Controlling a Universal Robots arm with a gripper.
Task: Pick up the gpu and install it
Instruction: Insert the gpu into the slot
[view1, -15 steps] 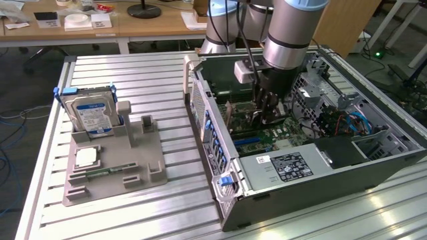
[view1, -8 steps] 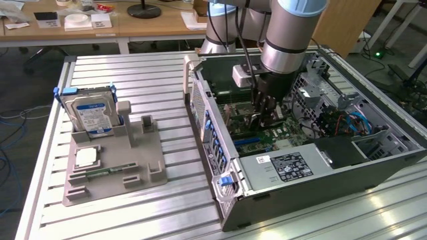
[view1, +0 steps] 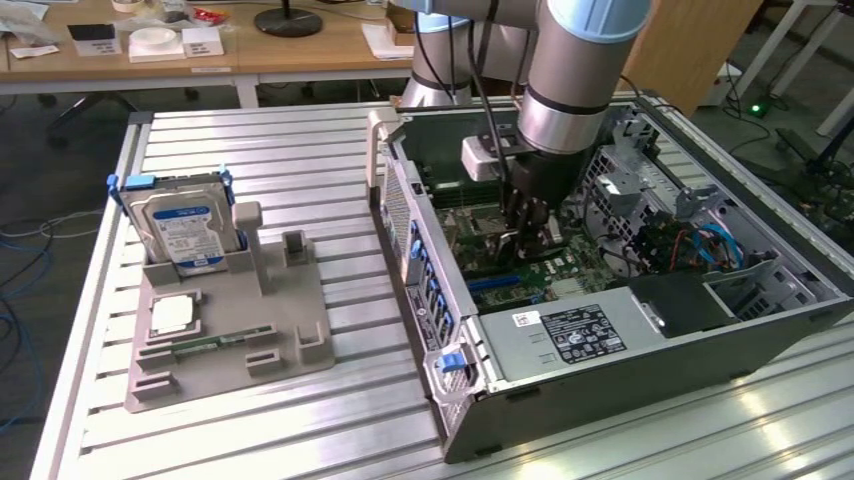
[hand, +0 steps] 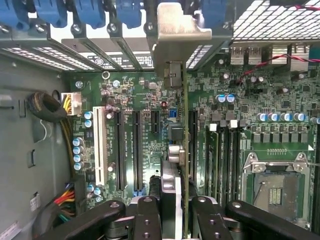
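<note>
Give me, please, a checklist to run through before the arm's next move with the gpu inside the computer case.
1. Gripper clamped on the gpu: ok.
2. gpu edge parallel to the black expansion slots: ok.
3. Silver bracket faces the case's rear slot covers: ok.
4. Slots free of wires; cable bundle lies aside: ok.
5. gpu connector seated in its slot: cannot tell.

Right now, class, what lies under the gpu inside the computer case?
The gripper holds the gpu edge-on above the green motherboard; black expansion slots show either side. Whatever lies directly beneath its edge is covered.
</note>
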